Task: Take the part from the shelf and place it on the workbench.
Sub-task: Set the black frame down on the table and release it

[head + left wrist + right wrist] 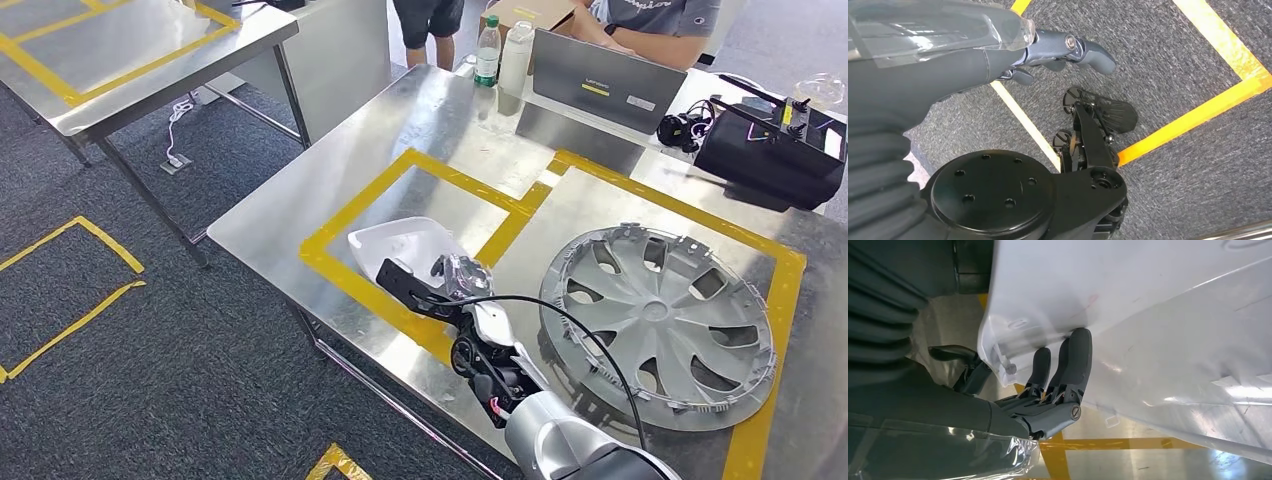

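Note:
The white plastic part (402, 243) sits low over the steel workbench (300, 215), inside the left yellow-taped rectangle (330, 262); I cannot tell whether it touches the surface. My right hand (437, 287) grips its near edge. In the right wrist view the dark fingers (1074, 357) press on the white part (1148, 315), with the thumb on its other side. My left hand (1048, 50) hangs over the grey carpet, fingers apart and holding nothing.
A large grey wheel cover (660, 322) lies in the right taped rectangle, close to my right arm. A laptop (605, 80), two bottles (487, 50) and a black box (775, 150) stand at the far edge, where a person (655, 25) sits. A second steel table (120, 50) stands at the upper left.

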Robot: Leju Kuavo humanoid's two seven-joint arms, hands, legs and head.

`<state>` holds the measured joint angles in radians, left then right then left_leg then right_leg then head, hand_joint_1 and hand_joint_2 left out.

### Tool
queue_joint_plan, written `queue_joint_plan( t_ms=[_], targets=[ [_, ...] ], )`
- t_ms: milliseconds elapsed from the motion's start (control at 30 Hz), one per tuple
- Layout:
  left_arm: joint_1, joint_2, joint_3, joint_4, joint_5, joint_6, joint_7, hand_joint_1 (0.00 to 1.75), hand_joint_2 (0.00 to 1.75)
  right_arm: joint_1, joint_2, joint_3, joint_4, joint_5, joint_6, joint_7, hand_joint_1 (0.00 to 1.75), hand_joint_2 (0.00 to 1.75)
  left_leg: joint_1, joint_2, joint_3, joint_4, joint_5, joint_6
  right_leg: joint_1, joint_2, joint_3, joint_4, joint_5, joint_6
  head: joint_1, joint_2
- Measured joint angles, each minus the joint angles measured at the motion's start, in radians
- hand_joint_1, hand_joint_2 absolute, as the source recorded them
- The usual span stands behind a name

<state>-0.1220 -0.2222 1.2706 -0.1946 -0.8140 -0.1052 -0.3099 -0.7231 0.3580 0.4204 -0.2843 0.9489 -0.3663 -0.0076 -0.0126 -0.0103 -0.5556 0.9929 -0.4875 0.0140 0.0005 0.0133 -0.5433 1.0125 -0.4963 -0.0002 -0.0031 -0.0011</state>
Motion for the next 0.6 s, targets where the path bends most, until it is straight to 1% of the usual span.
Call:
queue_joint_plan(
  t_ms=[100, 400, 467, 533, 600],
  targets=[
    [0.0, 0.0, 0.0, 0.0, -0.002, 0.001, 0.001, 0.0, 0.0, -0.001, 0.0, 0.018, 0.0, -0.019, 0.002, 0.004, 1.75, 1.75, 0.0, 0.0, 0.0, 0.0, 0.0, 0.0, 0.0, 0.0, 0.0, 0.0, 0.0, 0.0, 0.0, 0.0],
    [0.0, 0.0, 0.0, 0.0, -0.007, 0.001, -0.011, 0.0, 0.0, -0.004, 0.0, 0.045, 0.001, -0.04, -0.01, 0.008, 1.75, 1.75, 0.0, 0.0, -0.001, 0.0, 0.0, 0.0, 0.0, 0.0, 0.0, 0.0, 0.0, 0.0, 0.0, 0.0],
    [0.0, 0.0, 0.0, 0.0, -0.006, -0.007, -0.017, 0.0, 0.87, -0.005, 0.0, 0.045, 0.002, -0.037, -0.014, 0.006, 1.75, 1.75, 0.0, 0.0, -0.001, 0.0, 0.0, 0.0, 0.0, 0.0, 0.0, 0.0, 0.0, 0.0, 0.0, 0.0],
    [0.0, 0.0, 0.0, 0.0, -0.006, -0.011, -0.02, 0.0, 0.87, -0.007, 0.0, 0.045, 0.002, -0.036, -0.018, 0.005, 1.74, 1.75, 0.0, 0.0, -0.001, 0.0, 0.0, 0.0, 0.0, 0.0, 0.0, 0.0, 0.0, 0.0, 0.0, 0.0],
    [0.0, 0.0, 0.0, 0.0, -0.007, -0.007, -0.019, 0.0, 0.0, -0.01, 0.001, 0.045, 0.002, -0.034, -0.02, 0.005, 1.66, 1.75, 0.0, 0.0, -0.001, 0.0, 0.0, 0.0, 0.0, 0.0, 0.0, 0.0, 0.0, 0.0, 0.0, 0.0]
  ],
)
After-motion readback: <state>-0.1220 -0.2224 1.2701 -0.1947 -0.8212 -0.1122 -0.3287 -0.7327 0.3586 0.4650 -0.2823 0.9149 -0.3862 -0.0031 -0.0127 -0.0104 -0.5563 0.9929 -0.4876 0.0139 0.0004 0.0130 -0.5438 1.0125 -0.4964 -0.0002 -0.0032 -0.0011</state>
